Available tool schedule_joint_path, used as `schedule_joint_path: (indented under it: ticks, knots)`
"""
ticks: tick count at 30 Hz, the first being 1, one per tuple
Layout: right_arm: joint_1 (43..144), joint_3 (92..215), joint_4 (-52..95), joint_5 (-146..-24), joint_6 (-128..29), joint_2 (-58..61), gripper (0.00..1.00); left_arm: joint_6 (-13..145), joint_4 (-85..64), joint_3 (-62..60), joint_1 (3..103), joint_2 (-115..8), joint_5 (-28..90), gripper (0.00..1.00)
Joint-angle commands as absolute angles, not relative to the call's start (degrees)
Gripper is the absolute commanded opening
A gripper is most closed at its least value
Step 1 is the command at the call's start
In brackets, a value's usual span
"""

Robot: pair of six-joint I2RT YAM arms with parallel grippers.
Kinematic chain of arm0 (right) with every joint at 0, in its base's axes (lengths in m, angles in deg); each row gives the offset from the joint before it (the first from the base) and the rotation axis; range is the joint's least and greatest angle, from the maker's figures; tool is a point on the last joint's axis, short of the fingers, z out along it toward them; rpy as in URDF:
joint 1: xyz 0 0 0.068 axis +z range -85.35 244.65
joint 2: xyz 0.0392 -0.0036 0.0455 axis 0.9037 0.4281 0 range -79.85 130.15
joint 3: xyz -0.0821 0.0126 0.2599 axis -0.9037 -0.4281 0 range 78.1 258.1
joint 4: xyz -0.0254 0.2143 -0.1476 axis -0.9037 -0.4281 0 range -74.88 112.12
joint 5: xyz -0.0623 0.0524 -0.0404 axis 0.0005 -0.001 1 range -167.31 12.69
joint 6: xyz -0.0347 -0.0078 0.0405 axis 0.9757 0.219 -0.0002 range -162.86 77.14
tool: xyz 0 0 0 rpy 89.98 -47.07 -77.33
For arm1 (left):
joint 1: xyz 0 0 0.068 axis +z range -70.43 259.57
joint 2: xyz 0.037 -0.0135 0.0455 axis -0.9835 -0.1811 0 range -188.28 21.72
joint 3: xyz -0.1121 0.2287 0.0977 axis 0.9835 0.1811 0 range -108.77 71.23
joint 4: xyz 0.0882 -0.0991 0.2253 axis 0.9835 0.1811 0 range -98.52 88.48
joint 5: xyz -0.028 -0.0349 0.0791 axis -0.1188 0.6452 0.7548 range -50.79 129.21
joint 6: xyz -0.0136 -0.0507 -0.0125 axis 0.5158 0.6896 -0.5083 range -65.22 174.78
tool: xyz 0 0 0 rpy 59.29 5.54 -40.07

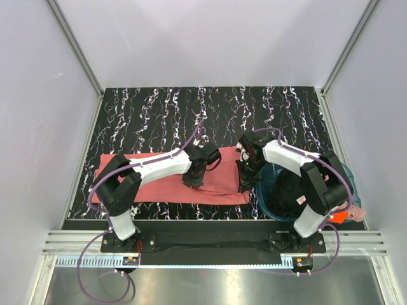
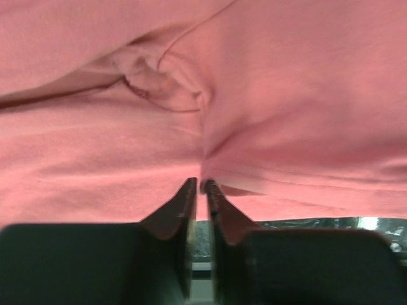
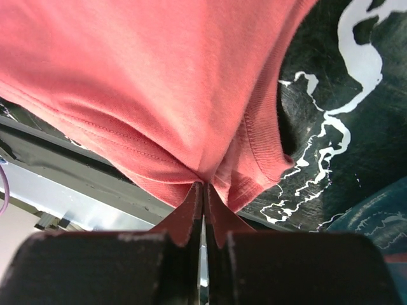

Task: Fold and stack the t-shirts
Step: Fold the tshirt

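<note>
You are pinching the salmon-red t-shirt, which is lying along the near side of the surface, with your left tool and right tool squeezing only tiny bits of cloth, so pulling hard is risking a slip.

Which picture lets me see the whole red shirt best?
The top view. There the red shirt lies as one long strip across the table, partly under the arms. The two wrist views only show close-up cloth, pinched by the left gripper and the right gripper.
</note>
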State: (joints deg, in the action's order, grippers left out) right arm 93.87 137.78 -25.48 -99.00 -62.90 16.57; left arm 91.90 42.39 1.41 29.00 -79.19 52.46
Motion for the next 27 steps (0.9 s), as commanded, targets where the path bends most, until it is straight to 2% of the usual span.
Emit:
schedule_joint_path:
  ticks: [1, 4, 6, 9, 10, 14, 17, 20, 25, 27]
  knots:
    - [94.01, 137.07, -25.87, -98.05, -63.34, 15.6, 0.07, 91.08, 42.28, 2.94, 28.77, -76.72, 53.62, 0.23]
    - [94.1, 136.9, -26.57, -97.78, -62.99, 16.04, 0.11, 90.99, 42.28, 3.82, 28.77, -76.46, 53.36, 0.31]
    - [94.18, 136.72, -27.1, -98.14, -62.47, 15.95, 0.14, 91.17, 42.72, 5.31, 28.77, -75.5, 53.88, 0.33]
    - [94.1, 136.81, -28.15, -98.58, -62.11, 14.64, 0.24, 91.43, 43.95, 6.72, 28.85, -71.9, 55.9, 0.39]
    - [94.18, 137.33, -28.33, -98.84, -62.2, 13.68, 0.32, 91.34, 44.38, 6.64, 28.94, -69.54, 56.52, 0.4]
    - [94.18, 141.19, -29.21, -98.23, -62.2, 11.82, 0.51, 90.99, 46.85, 5.93, 33.67, -62.34, 58.11, 0.52]
    - [94.1, 146.2, -29.3, -96.03, -62.38, 12.96, 0.59, 88.72, 45.54, 6.81, 44.99, -57.41, 54.07, 0.54]
    - [94.1, 151.91, -28.86, -95.76, -63.08, 16.56, 0.63, 84.07, 41.59, 8.04, 56.86, -54.41, 49.68, 0.54]
    - [94.1, 161.75, -27.37, -100.32, -64.66, 26.38, 0.63, 79.39, 35.97, 8.39, 76.35, -56.06, 42.49, 0.49]
    - [94.1, 165.17, -26.66, -101.65, -65.27, 28.68, 0.61, 78.6, 34.11, 8.22, 81.13, -57.55, 39.57, 0.47]
